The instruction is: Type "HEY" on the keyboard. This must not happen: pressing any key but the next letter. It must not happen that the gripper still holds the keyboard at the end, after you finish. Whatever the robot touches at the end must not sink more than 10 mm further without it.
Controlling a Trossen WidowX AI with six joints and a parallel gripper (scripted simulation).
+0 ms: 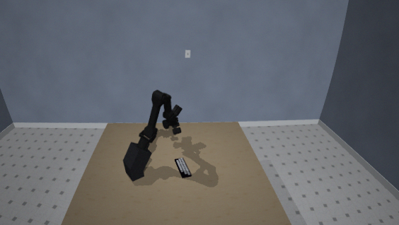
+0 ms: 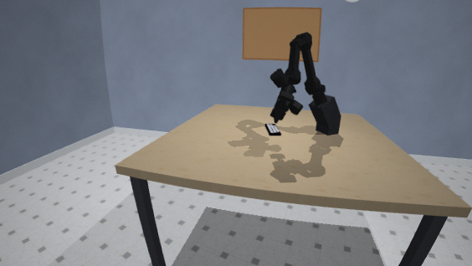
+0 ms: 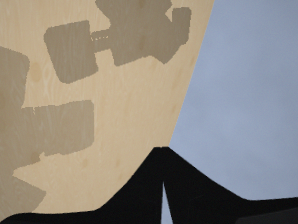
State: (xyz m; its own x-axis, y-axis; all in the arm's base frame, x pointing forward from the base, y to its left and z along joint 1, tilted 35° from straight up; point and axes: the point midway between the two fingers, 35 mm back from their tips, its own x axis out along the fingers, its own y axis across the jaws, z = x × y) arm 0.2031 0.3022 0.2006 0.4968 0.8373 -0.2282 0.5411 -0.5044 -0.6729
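A small black keyboard [image 1: 182,172] with pale keys lies flat on the wooden table, a little right of the arm's base [image 1: 135,162]. It also shows in the exterior view [image 2: 273,130]. My gripper [image 1: 176,130] hangs in the air above the table, beyond the keyboard's far end and apart from it. In the exterior view the gripper [image 2: 275,116] points down, its tip a short way above the keyboard's far end. In the wrist view the two fingers [image 3: 162,163] meet at their tips with nothing between them. The keyboard is out of the wrist view.
The table's far edge runs close behind the gripper in the wrist view [image 3: 196,83], with the blue wall beyond. The arm's shadows fall across the tabletop [image 1: 198,159]. A brown board [image 2: 281,33] hangs on the wall.
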